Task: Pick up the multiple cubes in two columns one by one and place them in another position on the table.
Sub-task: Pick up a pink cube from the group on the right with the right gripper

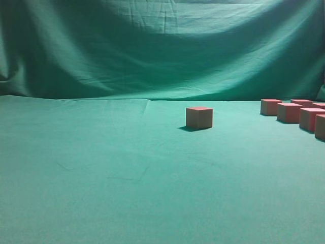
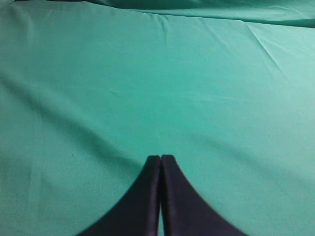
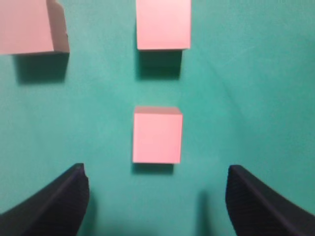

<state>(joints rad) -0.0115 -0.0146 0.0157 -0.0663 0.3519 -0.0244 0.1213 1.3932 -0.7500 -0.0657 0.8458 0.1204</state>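
While the right gripper (image 3: pixel 156 196) hangs wide open over the nearest cube (image 3: pixel 157 135), the neighbouring cube (image 3: pixel 162 24) sits close; a skewed descent could knock it. Left gripper (image 2: pixel 160 169) is closed, empty.

One pink-topped cube (image 1: pixel 199 117) sits alone mid-table (image 1: pixel 101 168); remaining cubes (image 1: pixel 294 113) cluster at right.

On the table (image 1: pixel 101 178), the exterior view shows seven cubes: one (image 1: pixel 199 117) alone near the middle, and six (image 1: pixel 289 112) clustered at the far right, some cut off by the edge. The right wrist view shows three cubes (image 3: pixel 157 135), one near and central, two farther off. Two grippers appear, one (image 2: pixel 160 162) in the left wrist view and one (image 3: pixel 156 194) in the right wrist view.
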